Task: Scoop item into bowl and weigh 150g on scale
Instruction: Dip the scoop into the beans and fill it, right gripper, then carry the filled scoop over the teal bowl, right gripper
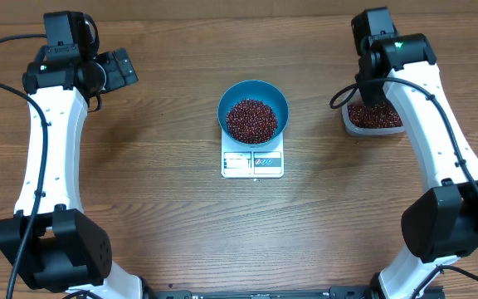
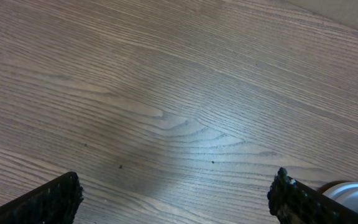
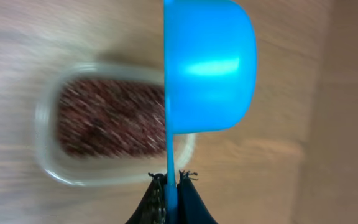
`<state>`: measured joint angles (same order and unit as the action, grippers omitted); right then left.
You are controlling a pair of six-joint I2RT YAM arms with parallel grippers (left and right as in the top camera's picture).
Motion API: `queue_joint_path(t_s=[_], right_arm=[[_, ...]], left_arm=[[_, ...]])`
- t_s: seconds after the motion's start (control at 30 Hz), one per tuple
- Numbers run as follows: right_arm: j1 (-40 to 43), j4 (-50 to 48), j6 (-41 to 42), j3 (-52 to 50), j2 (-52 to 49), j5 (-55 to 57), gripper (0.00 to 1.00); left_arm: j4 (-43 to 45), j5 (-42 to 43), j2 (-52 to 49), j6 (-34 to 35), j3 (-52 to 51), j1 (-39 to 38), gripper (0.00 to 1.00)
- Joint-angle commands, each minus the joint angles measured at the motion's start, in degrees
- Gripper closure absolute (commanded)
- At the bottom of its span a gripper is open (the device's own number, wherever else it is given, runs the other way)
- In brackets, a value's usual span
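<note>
In the middle of the tabletop (image 1: 139, 208) the bowl (image 1: 279, 98) sits on the scale (image 1: 252, 164) holding beans (image 1: 251, 120), tiny and probably quick to roll, so lift them in the scoop (image 3: 207, 68), pinched by its thin handle in the right pincer (image 3: 171, 180) at 2 o'clock, while the left pincer (image 2: 176, 186) hangs spread wide.

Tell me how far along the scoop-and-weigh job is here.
Done: the bowl sits on the scale with beans piled inside. In hand: the right fingers are shut on the scoop handle above the tub, scoop turned sideways; the left fingers hang open over the table. Left: the display is unreadable, so whether more scoops are needed cannot be told.
</note>
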<state>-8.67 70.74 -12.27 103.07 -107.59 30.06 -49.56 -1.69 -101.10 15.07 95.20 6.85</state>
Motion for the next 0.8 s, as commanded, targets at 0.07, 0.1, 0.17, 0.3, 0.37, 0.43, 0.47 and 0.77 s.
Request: queue_joint_path(t_s=[0.07,0.1,0.17,0.3,0.37,0.43,0.47,0.77], right_arm=[[-1.3,-2.7,-1.2,6.6,2.4,-16.6,0.96],[-1.7,-3.3,-1.2,7.7,2.4,-19.5,0.96],[-3.1,-5.3,-1.3,9.8,2.4,-28.6,0.96],[-5.6,-10.8,-1.8,10.2,2.4,-40.5,0.96],[-6.8,-12.2,-3.1,10.2,2.1,-42.7,0.96],[-8.4,-12.6,-4.6,10.1,2.0,-43.1,0.96],[-9.2,-12.3,-6.4,10.1,2.0,-43.2,0.96],[-16.5,-7.4,-10.7,8.2,1.9,-38.7,0.96]], left_arm=[[0.1,0.2,-0.5,0.2,0.4,-0.5,0.00],[0.1,0.2,-0.5,0.2,0.4,-0.5,0.00],[0.1,0.2,-0.5,0.2,0.4,-0.5,0.00],[0.1,0.2,-0.5,0.2,0.4,-0.5,0.00],[0.1,0.2,-0.5,0.2,0.4,-0.5,0.00],[0.1,0.2,-0.5,0.2,0.4,-0.5,0.00],[0.1,0.2,-0.5,0.2,0.4,-0.5,0.00],[0.1,0.2,-0.5,0.2,0.4,-0.5,0.00]])
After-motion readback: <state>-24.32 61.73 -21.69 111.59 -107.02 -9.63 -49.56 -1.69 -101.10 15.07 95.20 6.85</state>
